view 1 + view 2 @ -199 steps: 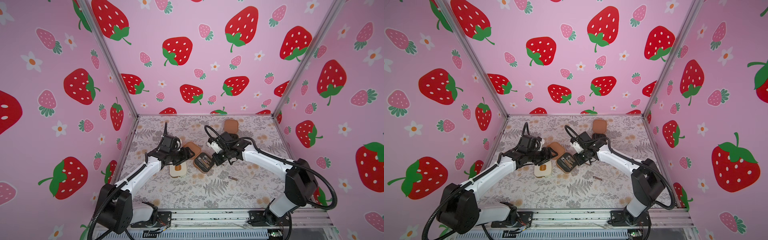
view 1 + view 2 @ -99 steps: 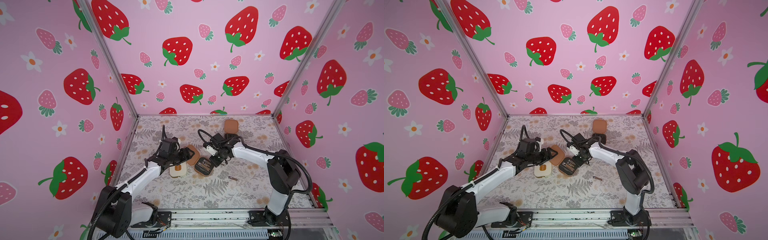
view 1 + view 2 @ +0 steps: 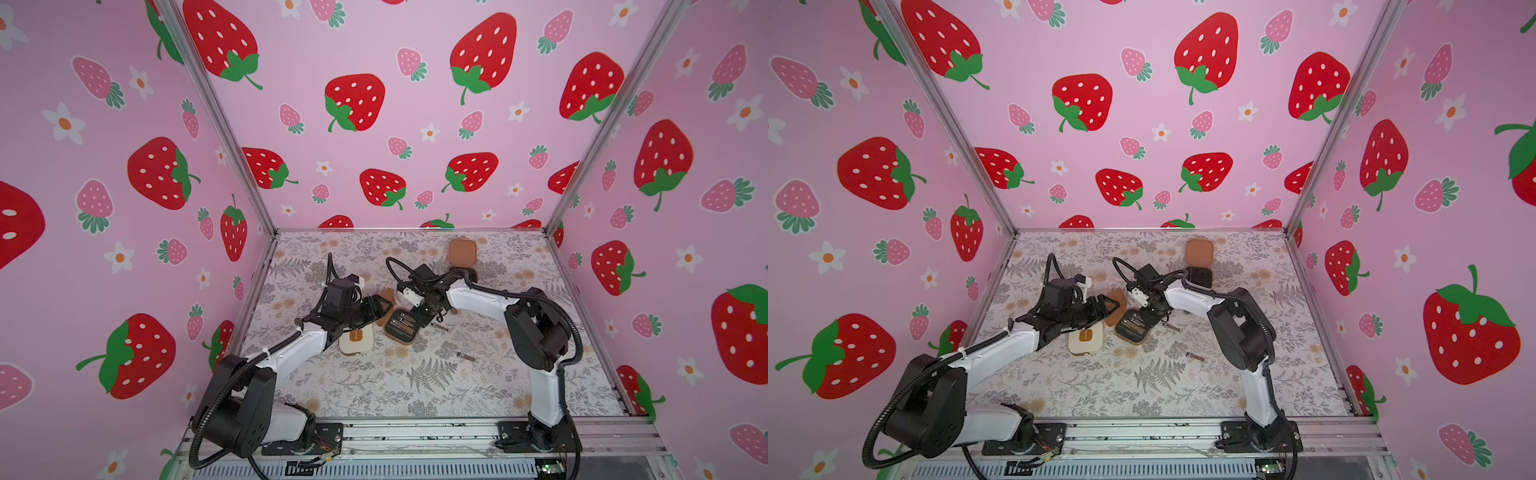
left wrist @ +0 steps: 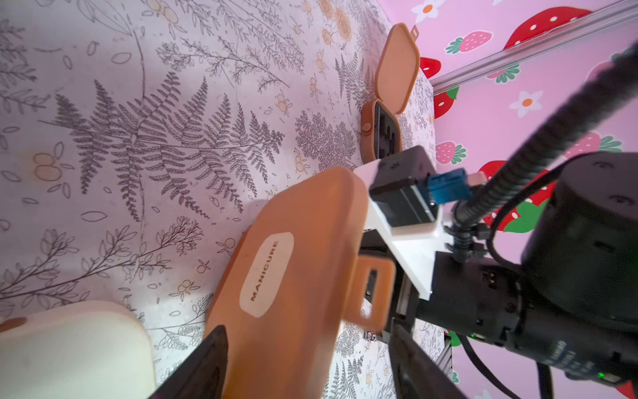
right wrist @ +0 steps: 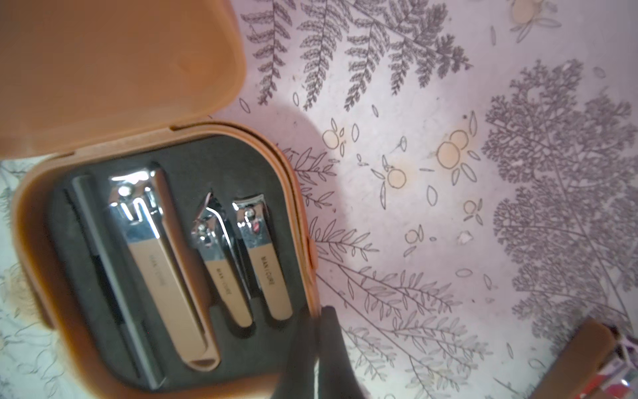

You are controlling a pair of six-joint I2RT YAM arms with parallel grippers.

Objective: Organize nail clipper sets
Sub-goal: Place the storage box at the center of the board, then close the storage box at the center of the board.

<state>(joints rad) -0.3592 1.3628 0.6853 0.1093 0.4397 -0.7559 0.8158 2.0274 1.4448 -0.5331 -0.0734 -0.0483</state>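
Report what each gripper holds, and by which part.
Nothing held. Left gripper stands open astride the raised lid of the brown rounded-square case; right gripper is shut, empty, by its rim.

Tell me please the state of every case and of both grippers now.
Cream case: closed, lying flat.
Middle brown case: open, four tools in its slots.
Back brown case: open, lid raised.
Left gripper: open, jaws either side of the middle case's lid.
Right gripper: shut, tips by the middle case's rim.
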